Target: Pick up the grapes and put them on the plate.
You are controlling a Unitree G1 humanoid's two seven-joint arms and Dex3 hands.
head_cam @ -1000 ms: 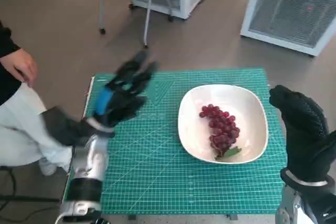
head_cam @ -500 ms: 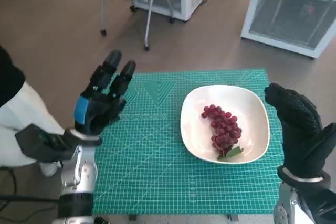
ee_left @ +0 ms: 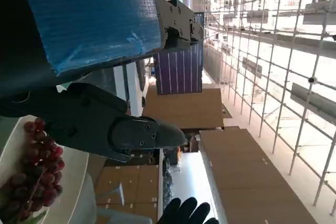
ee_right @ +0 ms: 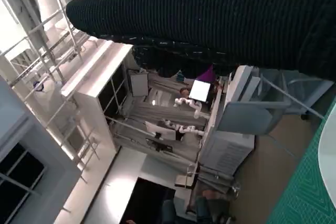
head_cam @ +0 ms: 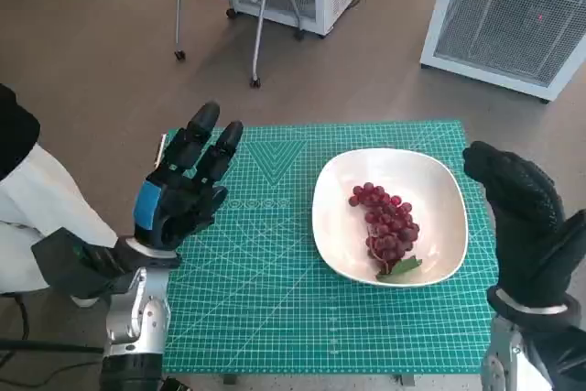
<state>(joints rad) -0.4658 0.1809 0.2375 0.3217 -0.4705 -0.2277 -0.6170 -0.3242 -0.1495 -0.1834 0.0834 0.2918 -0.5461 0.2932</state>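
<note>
Hovering above the left part of the mat, the left hand (head_cam: pixel 180 191) is raised with its black fingers (head_cam: pixel 203 139) spread apart and holds nothing; a patch of smooth blue tape covers its back, and a pale metallic forearm extends below it. The right hand (head_cam: pixel 524 226), in a black knitted glove of ribbed texture, stands upright just beside the right edge of the plate (head_cam: pixel 341 246); it grips nothing, its fingers held loosely together and slightly curved.

One cutting mat (head_cam: pixel 261 309), green with a fine white grid, covers the table top. One plate rests on its right half: white, glossy, rounded-square, with a raised rim. One bunch of grapes (head_cam: pixel 385 229) lies inside the plate, slightly right of centre: small, round, dark red berries packed in an elongated cluster, with one green leaf (head_cam: pixel 400 268) at the near end.

In the left wrist view, the grapes (ee_left: pixel 37 169) appear on the plate (ee_left: pixel 71 190) beyond the hard, smooth black fingers (ee_left: pixel 113 129).
</note>
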